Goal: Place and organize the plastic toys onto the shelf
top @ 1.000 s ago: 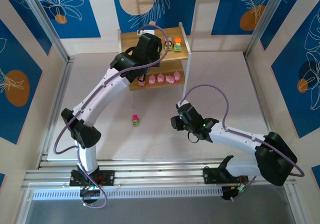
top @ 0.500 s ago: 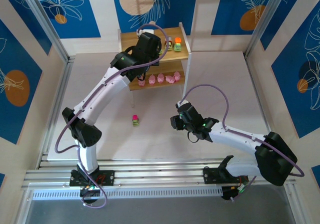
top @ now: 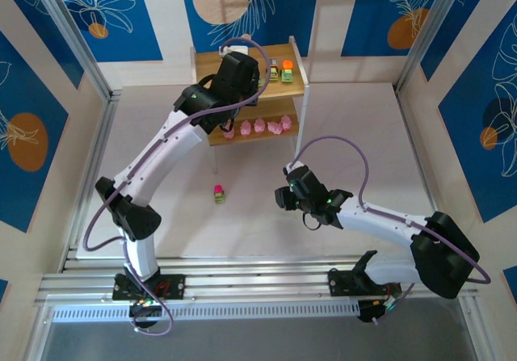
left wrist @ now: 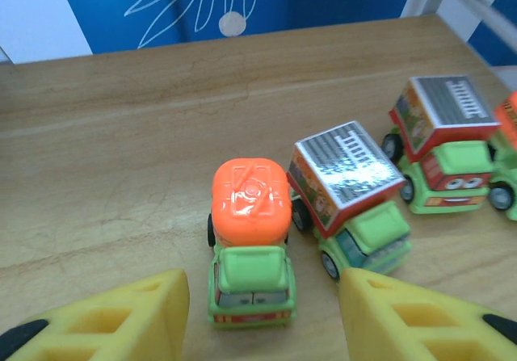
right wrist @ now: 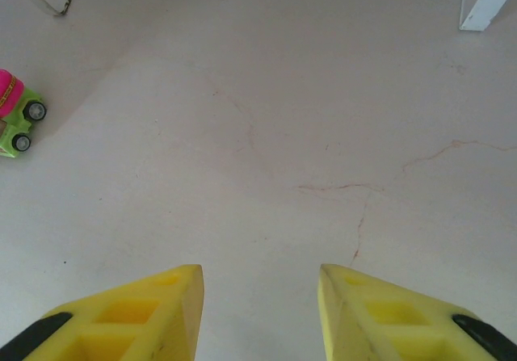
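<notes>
Bright even light, soft faint shadows, wrist-view foreground slightly blurred

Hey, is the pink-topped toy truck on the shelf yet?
No, the pink-topped truck sits on the table, well apart from the shelf.

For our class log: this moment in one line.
left claw: open around orange-topped green plastic truck on wooden shelf | right claw: open, empty | pink-topped green truck: on table

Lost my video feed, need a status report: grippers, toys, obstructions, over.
Left gripper open, straddling orange-topped truck on shelf top. Right gripper open, empty, above table. Pink-topped truck on table, unshelved, unobstructed.
</notes>
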You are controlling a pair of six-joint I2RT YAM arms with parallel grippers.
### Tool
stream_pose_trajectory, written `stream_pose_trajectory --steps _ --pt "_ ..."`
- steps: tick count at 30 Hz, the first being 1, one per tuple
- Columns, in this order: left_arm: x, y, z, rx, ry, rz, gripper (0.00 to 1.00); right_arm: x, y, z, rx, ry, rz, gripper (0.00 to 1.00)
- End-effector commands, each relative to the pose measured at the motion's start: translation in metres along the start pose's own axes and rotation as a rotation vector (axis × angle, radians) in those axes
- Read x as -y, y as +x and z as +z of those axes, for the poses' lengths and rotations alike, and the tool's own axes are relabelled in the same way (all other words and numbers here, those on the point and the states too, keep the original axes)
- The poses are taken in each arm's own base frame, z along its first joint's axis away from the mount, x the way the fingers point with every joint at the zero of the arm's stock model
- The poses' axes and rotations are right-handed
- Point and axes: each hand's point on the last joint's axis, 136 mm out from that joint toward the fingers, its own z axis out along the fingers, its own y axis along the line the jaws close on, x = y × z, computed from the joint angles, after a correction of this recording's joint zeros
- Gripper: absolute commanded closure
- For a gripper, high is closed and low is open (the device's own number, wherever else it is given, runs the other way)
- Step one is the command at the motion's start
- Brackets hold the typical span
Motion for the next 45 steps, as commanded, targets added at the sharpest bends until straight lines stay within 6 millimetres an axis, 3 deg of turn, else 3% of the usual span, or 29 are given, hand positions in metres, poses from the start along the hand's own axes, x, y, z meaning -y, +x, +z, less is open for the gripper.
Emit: stream_pose_trajectory --steps 1,10,23,33,41,45 --pt "-0.004 -0.026 -0.04 0.086 0.012 -0.003 0.48 -0.009 -0.015 -0.002 0.033 -0.036 0.005 0.58" --pt "-0.002 -0.011 -0.07 0.108 0.024 0.025 0.48 -0.011 -0.016 -0.004 0.043 -0.048 0.002 0.58" --pt "-0.005 0.05 -0.1 0.069 0.043 0.072 0.42 -0.02 -0.016 -0.008 0.075 -0.056 -0.052 0.58" --pt "-0.025 0.124 -0.094 -0.015 0.024 0.029 0.37 -0.021 -0.017 -0.012 0.097 -0.059 -0.06 0.57" --pt "-0.041 0.173 -0.088 -0.076 -0.002 0.013 0.31 -0.026 -0.015 -0.012 0.101 -0.076 -0.082 0.39" --pt "-0.05 0.19 -0.085 -0.099 -0.024 0.011 0.25 -0.027 -0.015 -0.011 0.1 -0.074 -0.088 0.36"
